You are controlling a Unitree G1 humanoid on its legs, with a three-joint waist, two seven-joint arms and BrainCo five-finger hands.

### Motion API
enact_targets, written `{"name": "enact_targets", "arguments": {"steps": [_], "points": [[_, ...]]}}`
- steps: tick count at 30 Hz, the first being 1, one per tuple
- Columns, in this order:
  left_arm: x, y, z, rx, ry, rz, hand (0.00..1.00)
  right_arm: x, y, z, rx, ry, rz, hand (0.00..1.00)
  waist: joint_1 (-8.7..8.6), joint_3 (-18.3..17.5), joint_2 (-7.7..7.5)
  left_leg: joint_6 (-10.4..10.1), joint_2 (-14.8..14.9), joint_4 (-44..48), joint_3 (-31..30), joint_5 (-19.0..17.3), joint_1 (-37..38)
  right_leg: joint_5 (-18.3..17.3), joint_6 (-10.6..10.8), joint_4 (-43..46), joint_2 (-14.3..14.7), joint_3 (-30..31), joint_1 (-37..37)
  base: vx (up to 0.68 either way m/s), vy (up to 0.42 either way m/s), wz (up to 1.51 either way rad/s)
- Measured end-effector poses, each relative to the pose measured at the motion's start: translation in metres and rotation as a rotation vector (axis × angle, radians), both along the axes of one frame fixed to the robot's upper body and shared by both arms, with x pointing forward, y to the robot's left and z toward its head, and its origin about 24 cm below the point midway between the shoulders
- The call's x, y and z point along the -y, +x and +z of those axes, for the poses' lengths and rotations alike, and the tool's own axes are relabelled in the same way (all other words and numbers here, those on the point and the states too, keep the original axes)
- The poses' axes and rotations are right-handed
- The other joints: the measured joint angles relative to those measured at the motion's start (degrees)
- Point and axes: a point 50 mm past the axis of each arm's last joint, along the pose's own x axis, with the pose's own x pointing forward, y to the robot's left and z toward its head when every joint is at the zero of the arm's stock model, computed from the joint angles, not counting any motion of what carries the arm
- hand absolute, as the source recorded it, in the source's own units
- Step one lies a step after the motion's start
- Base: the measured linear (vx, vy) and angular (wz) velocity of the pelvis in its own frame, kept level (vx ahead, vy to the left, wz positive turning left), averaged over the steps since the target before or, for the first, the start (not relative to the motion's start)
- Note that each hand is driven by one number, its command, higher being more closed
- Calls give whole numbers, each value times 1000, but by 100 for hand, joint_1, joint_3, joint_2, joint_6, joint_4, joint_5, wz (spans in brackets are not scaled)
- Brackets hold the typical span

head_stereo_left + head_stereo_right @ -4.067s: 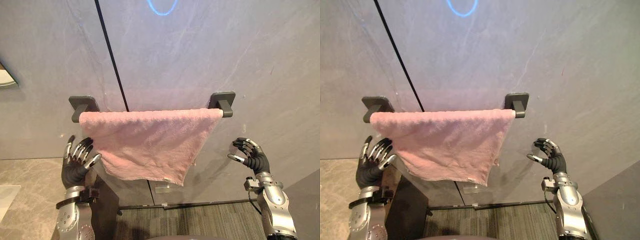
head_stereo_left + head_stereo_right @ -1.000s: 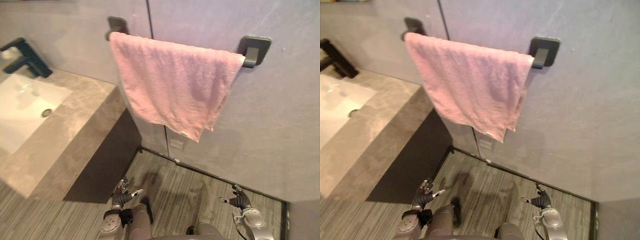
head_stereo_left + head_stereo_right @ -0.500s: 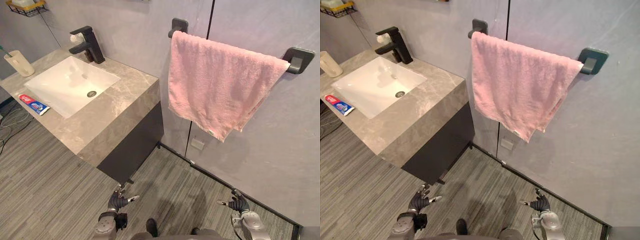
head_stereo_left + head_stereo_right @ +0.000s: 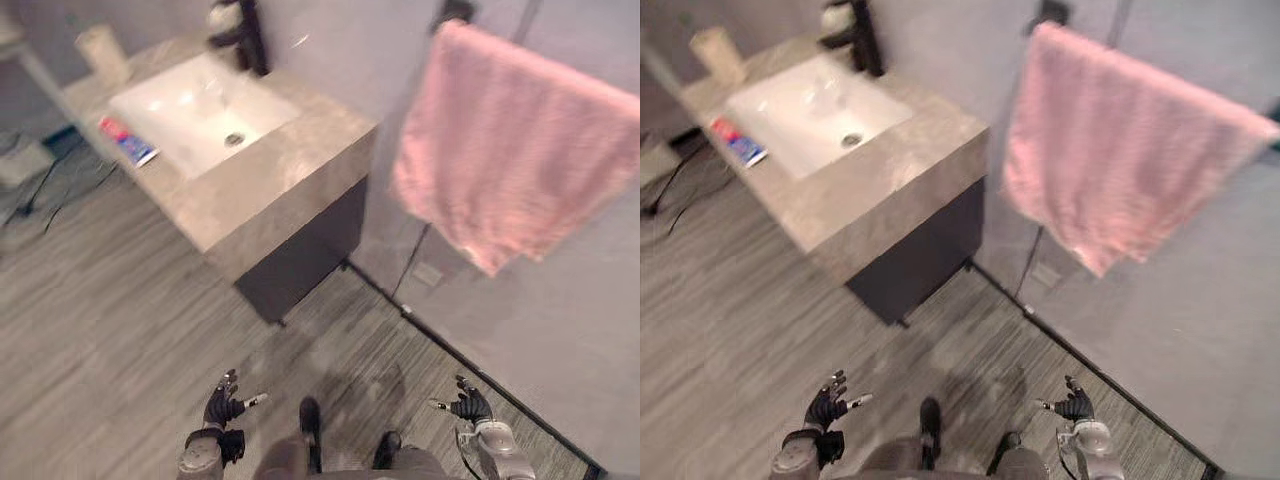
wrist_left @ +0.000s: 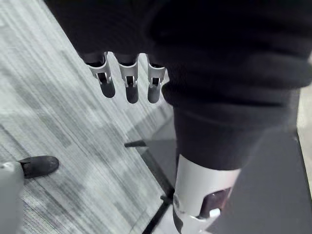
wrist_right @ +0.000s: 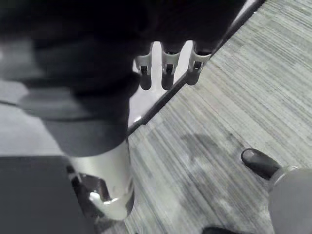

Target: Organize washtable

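A stone-topped washtable (image 4: 295,170) stands at the upper left with a white sink (image 4: 175,115) set in it. A black faucet (image 4: 247,32) rises behind the sink. Beside the basin lies a red and blue toothpaste tube (image 4: 127,140), and a pale cup (image 4: 100,52) stands at the far corner. A pink towel (image 4: 525,150) hangs spread over a wall rail to the right. My left hand (image 4: 222,405) and right hand (image 4: 468,407) hang low above the floor, both open and holding nothing; straight fingers (image 5: 127,84) show in the left wrist view, fingers (image 6: 166,73) in the right wrist view.
The dark cabinet front (image 4: 300,260) sits under the counter. Grey plank floor (image 4: 120,330) stretches ahead and to the left. Loose cables (image 4: 40,190) lie on the floor at the far left. A grey wall (image 4: 560,350) with a small socket (image 4: 430,273) closes the right side.
The camera has pulled back and swung left, bringing the washtable into sight. Both hands have dropped from beside the towel to low near the floor. The towel stays on its rail.
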Motion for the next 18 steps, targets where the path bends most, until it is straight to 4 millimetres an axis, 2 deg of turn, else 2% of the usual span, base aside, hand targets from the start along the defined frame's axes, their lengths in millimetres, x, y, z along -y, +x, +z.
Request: {"name": "enact_targets", "arguments": {"steps": [1,2,3,4,5,7,8,10,12,13,14,15,16,17,18], "points": [[1,2,1,7,-4,-1,0,3,-2,0,-5,-8,-3,0,-76,-21,-11,-62,286,67,377,-97,132,51,83,-4,-129,-169,41,-13,223,129],[4,4,1,13,-11,-2,0,10,-1,3,-1,-30,-4,0,-108,-80,135,-104,526,-115,606,-51,230,145,238,-19,-141,-351,83,17,395,120],[9,11,3,33,-22,-6,0,21,-3,5,-8,-58,-23,0,-142,-80,364,-446,539,-592,487,-8,414,256,425,-44,-185,-557,148,25,359,108],[6,21,8,59,-11,-16,0,19,-4,3,-14,-46,-48,0,-97,-3,230,-324,310,-682,419,118,392,426,389,-137,-354,-599,187,14,427,97],[0,23,12,71,11,-22,0,7,-4,-1,-15,-11,-46,0,-81,-9,109,-305,98,-691,268,109,356,545,335,-267,-451,-610,282,-9,332,87],[-9,23,14,67,45,-38,0,-10,-5,-7,-19,38,-42,0,-78,-45,-27,-86,-46,-232,92,-97,136,598,338,-356,-580,-523,430,-4,286,71],[-10,23,14,65,48,-37,0,-13,-3,-6,-16,39,-31,0,-70,-36,-19,-55,-20,-1,73,-224,41,632,371,-337,-609,-495,447,-18,238,25],[-10,15,10,43,49,-31,0,-17,6,-4,-5,36,18,0,102,28,165,47,185,898,-1,-855,-271,632,378,-72,-663,-340,406,-35,259,-10],[-10,7,7,18,50,-30,0,-22,10,-3,-4,44,55,0,145,51,208,116,184,1176,-61,-1170,-378,603,334,247,-800,-120,275,-55,193,-8],[-11,1,5,3,52,-27,0,-26,10,-4,-9,48,72,0,196,81,159,134,46,1260,-121,-1402,-392,450,56,675,-1014,314,77,-82,304,32],[-11,0,4,-1,52,-27,0,-27,5,-7,-27,51,77,0,183,121,70,238,-169,1248,-267,-1479,-368,293,-326,1214,-1198,994,-130,-67,279,59],[-11,-1,4,-1,52,-27,0,-27,0,-9,-43,53,73,0,155,135,43,320,-293,1243,-409,-1526,-369,86,-442,1485,-1183,1418,-242,-16,208,113],[-12,-3,4,-5,54,-24,0,-28,-10,-13,-73,61,68,0,68,173,-7,385,-541,1185,-712,-1551,-350,-414,-363,2007,-924,2251,-395,41,90,116],[-13,-4,4,-7,57,-22,0,-29,-15,-16,-89,68,72,0,54,227,-96,451,-713,1082,-886,-1528,-247,-760,-306,2330,-649,2696,-482,102,101,131],[-14,-8,3,-20,57,-19,0,-30,-21,-18,-108,77,72,0,58,284,-190,533,-907,888,-1035,-1485,-80,-1150,-151,2657,-332,2816,-673,96,65,88]]}}
